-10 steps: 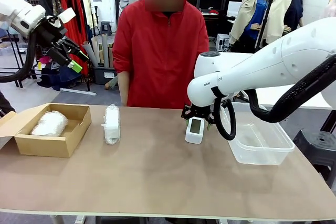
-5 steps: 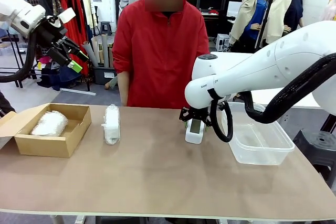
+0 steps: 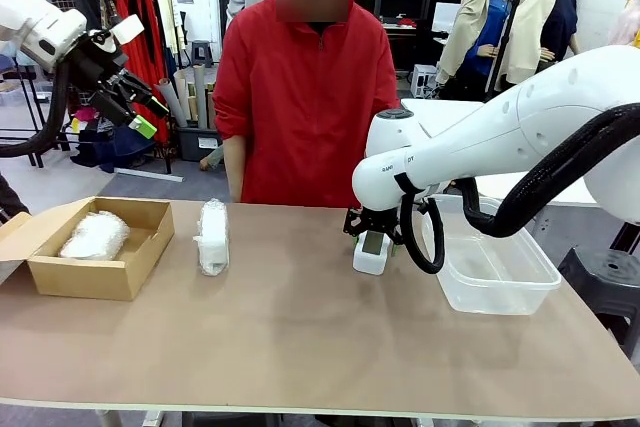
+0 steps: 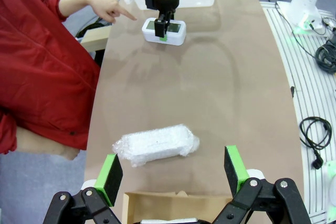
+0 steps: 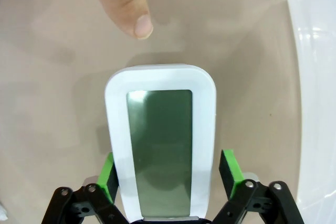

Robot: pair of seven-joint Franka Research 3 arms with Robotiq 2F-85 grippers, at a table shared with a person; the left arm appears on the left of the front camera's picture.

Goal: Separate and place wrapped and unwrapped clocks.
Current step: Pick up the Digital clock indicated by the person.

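Right claw (image 5: 168, 174) is down over the bare clock (image 5: 160, 145), pads apart and straddling its near end. One pad sits right at the casing and I can see a sliver of gap at the other, so nothing is clamped yet. The clock lies face-up on the desk (image 3: 300, 337), between the pads and running away from the claw. A person's fingertip (image 5: 128, 9) points at the desk just past the clock's far end, and the clear tub (image 5: 315, 77) is off to one side.

I'd call this a light, rigid plastic shell, smooth and rounded, so likely slippery. I'd grip across the narrow width on the straight white sides, keeping off the grey screen and the curved corners, and squeeze only moderately.

Left claw (image 4: 173, 167) hangs high with its pads wide apart, holding nothing. One wrapped bundle (image 4: 156, 144) lies on the desk below it, just ahead of the pads. The other bundle (image 3: 95, 235) rests in the cardboard box (image 3: 100, 272). Both look soft, crinkly and forgiving.
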